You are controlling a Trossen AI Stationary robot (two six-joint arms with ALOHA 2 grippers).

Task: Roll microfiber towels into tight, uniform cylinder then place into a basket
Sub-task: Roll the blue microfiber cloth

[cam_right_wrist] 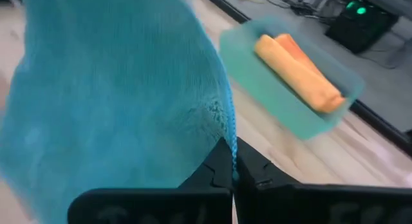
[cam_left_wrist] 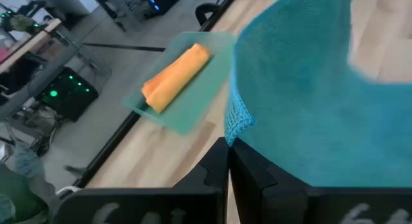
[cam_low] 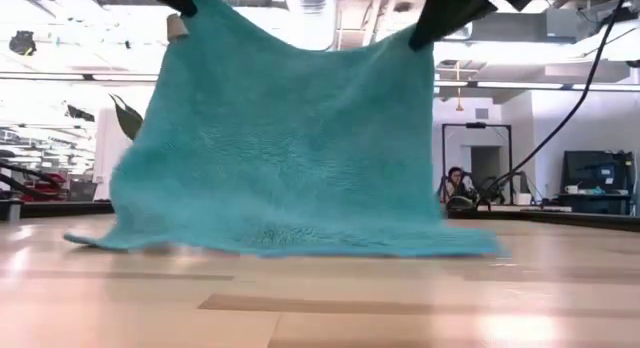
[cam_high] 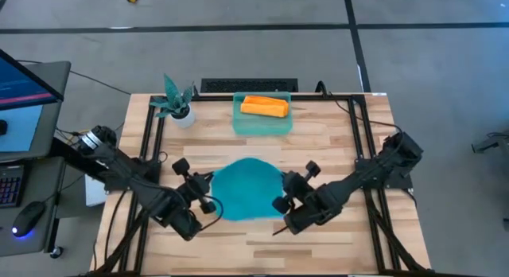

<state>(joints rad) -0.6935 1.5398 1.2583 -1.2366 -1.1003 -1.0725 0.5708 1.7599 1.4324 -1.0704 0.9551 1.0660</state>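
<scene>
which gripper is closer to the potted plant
Left. The left gripper holds the teal towel on the potted plant's side; the right gripper holds the towel's other top corner.

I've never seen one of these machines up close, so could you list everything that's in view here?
teal towel: one, held up by two corners, far edge on the table
orange towel: one, rolled, lying in the basket
basket: one, pale teal, at the table's far edge
potted plant: one, teal leaves, white pot, left of the basket
table: one, light wood
left tool: shut on the teal towel's corner
right tool: shut on its other corner
</scene>
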